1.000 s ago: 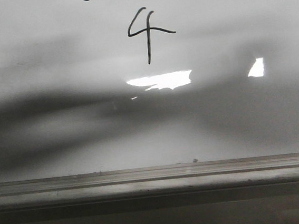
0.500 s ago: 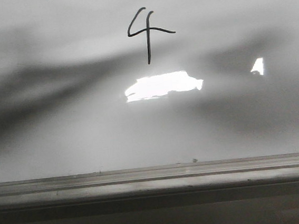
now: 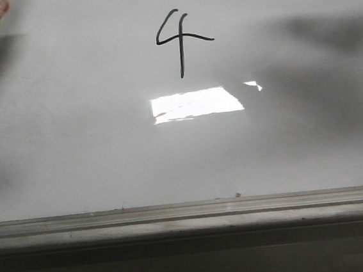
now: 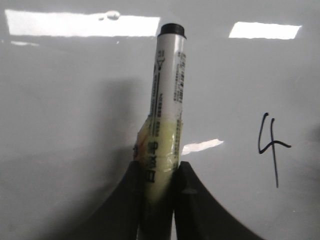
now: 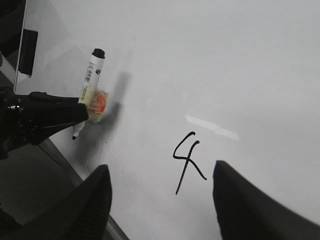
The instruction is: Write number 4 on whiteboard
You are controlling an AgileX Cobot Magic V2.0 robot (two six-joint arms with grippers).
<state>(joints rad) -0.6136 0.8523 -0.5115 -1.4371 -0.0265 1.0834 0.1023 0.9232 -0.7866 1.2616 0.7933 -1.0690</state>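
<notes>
Number 4 [image 3: 179, 41] on whiteboard [image 3: 93, 157]

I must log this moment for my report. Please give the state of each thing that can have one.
number 4: fully drawn, black, open top.
whiteboard: glossy, otherwise unmarked around the digit.
marker: gripped, tip off the board, away from the digit.
left tool: shut on the marker.
right tool: open, empty, over the digit.

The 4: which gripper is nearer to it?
Right, probably. The 4 lies just ahead of the right gripper, in line with its open jaws. The left gripper, holding the marker, is off to one side.
</notes>
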